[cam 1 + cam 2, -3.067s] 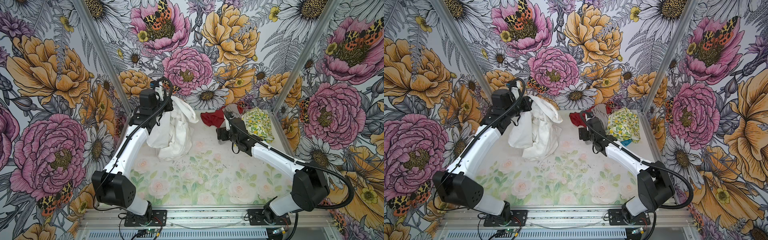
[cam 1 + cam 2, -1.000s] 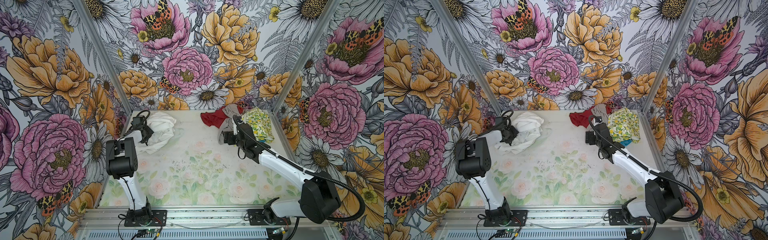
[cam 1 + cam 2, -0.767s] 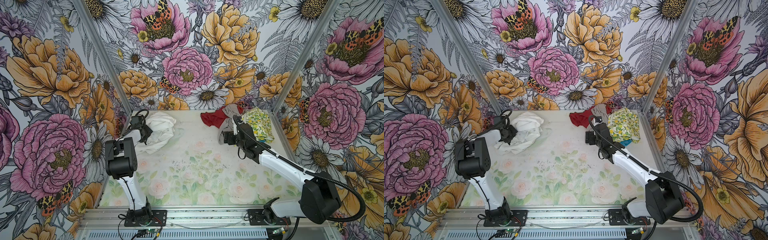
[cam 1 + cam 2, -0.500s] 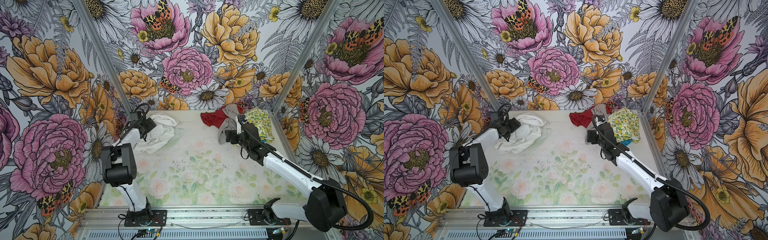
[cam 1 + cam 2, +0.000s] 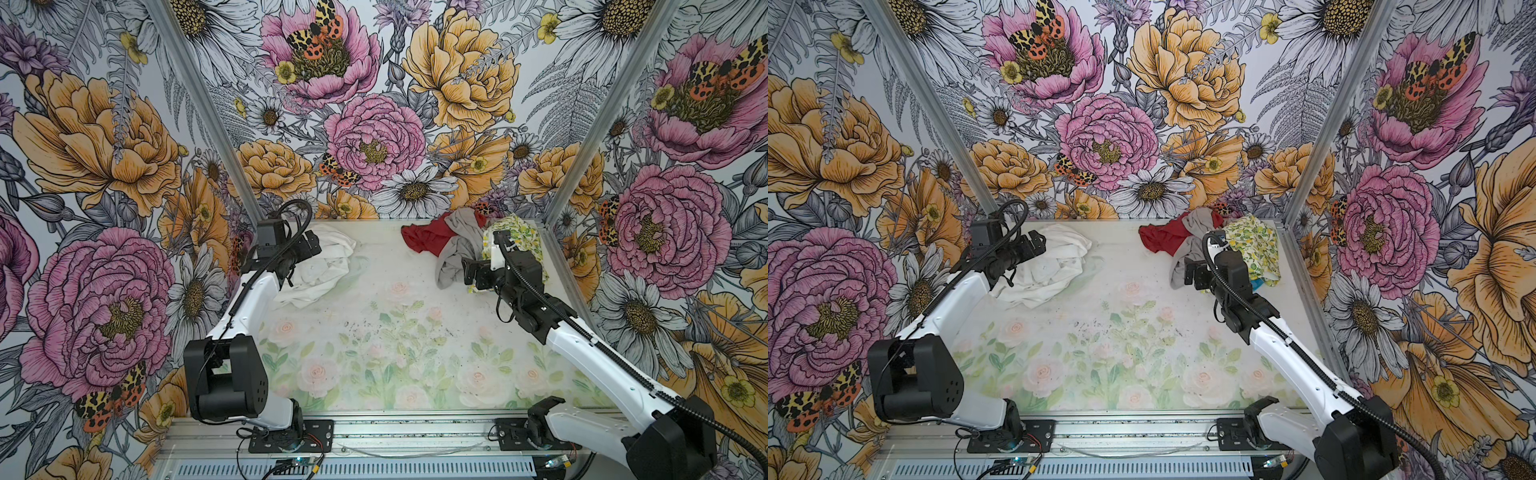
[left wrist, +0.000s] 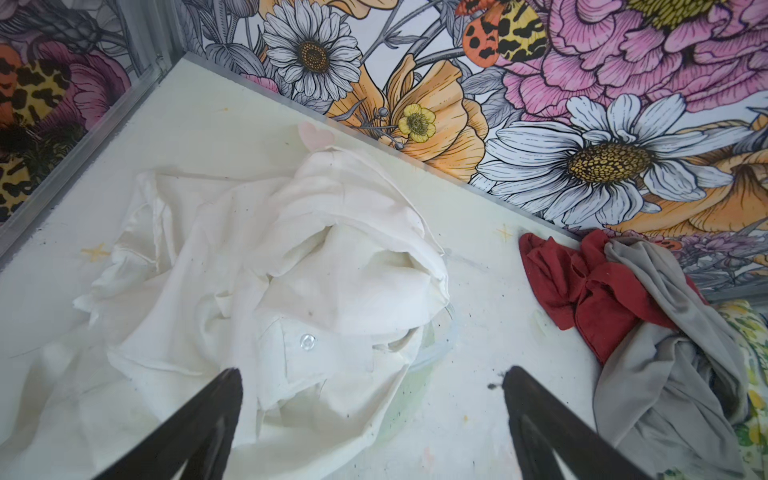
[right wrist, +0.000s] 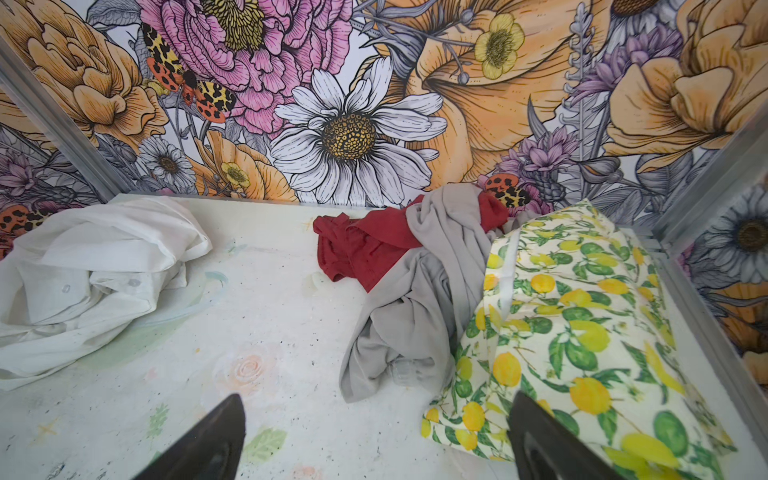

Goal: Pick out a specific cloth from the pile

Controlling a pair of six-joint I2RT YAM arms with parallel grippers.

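Cloth [image 5: 328, 266] is seen crumpled far left, apart from the pile [image 5: 457, 245] far right; left pincer [image 6: 370, 376] and right pincer [image 7: 376, 399] are spread open.

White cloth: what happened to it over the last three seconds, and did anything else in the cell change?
The white cloth was hanging lifted in the left pincer. It was lowered to the back-left corner of the table and let go, and now lies crumpled with the pincer open over it. The pile stayed at the back right, with the right pincer open beside it.
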